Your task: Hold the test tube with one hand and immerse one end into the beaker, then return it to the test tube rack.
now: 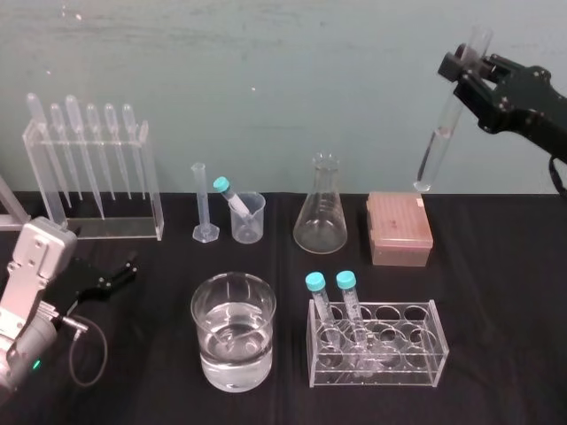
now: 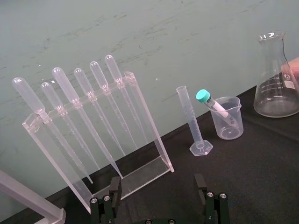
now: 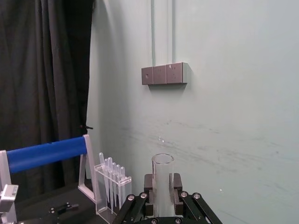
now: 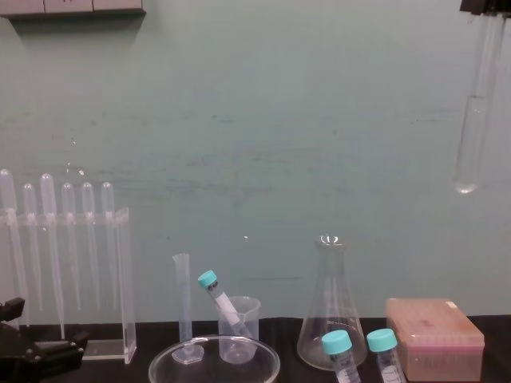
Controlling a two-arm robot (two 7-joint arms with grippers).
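My right hand (image 1: 468,78) is raised at the right side, closed on the upper part of the test tube (image 1: 440,142). The tube hangs slightly tilted in the air, rounded end down, clear above the pink box (image 1: 399,232) on the tabletop (image 1: 496,336). The beaker (image 1: 204,310) of water stands well apart, nearer the front. My left hand (image 1: 122,273) rests low at the left, fingers (image 2: 114,196) wide and holding nothing.
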